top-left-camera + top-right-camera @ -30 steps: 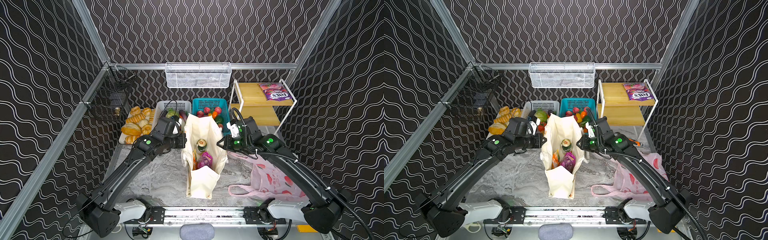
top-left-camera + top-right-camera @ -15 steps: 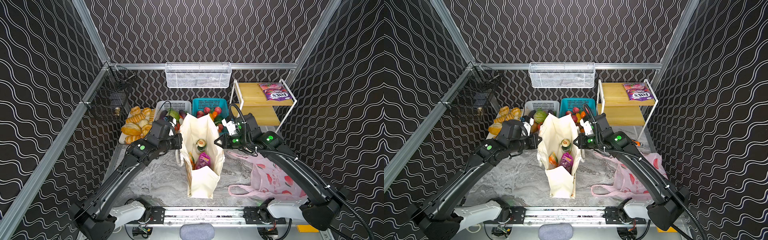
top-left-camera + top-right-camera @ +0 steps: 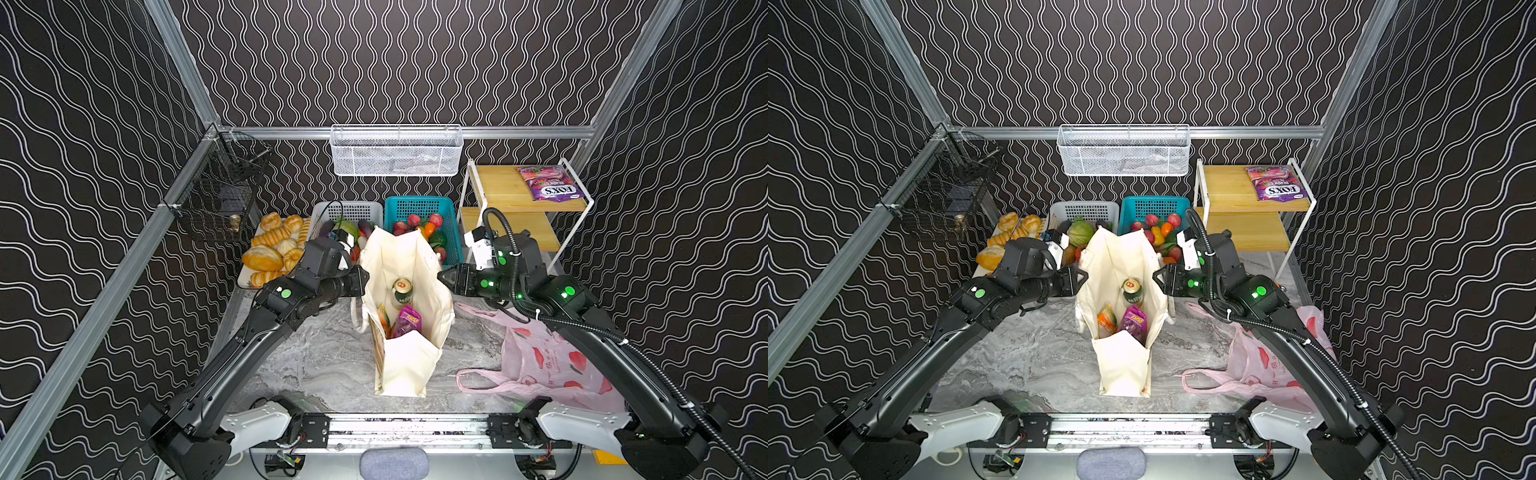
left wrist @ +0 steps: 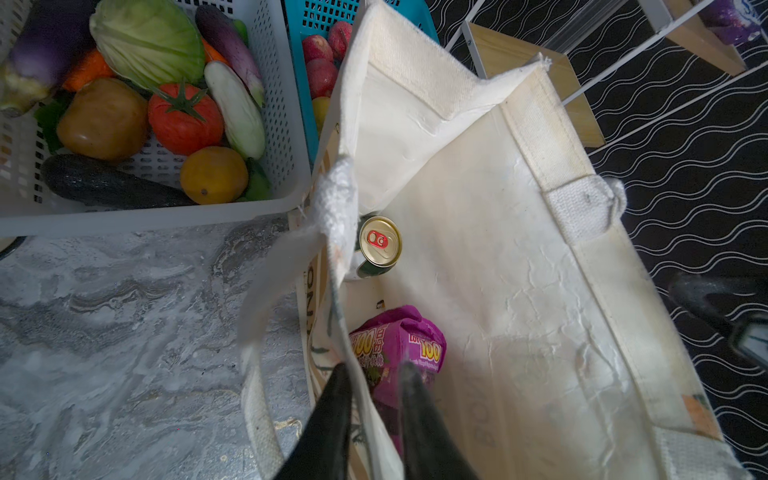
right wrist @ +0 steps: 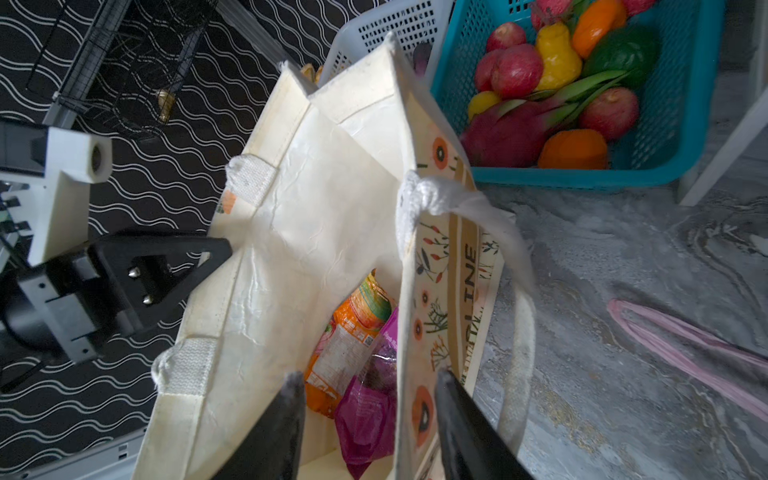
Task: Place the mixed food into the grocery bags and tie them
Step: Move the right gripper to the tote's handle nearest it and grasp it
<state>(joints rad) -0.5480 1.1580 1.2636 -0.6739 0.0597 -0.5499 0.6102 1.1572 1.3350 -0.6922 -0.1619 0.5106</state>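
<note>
Cream canvas tote (image 3: pixel 409 361) no longer pinched: left jaws and right jaws now apart astride its rims.

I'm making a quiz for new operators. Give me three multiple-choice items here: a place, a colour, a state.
1. Where is the green can? A on the wooden shelf; B inside the canvas tote; C in the white basket.
2. What colour is the basket holding the fruit? A black; B white; C teal.
3. The tote is: A upright, mouth open; B lying flat; C tied shut.
Answers: 1 B, its gold top shows down inside the tote; 2 C, its mesh walls are teal; 3 A, both wrist views look down into it.
</note>
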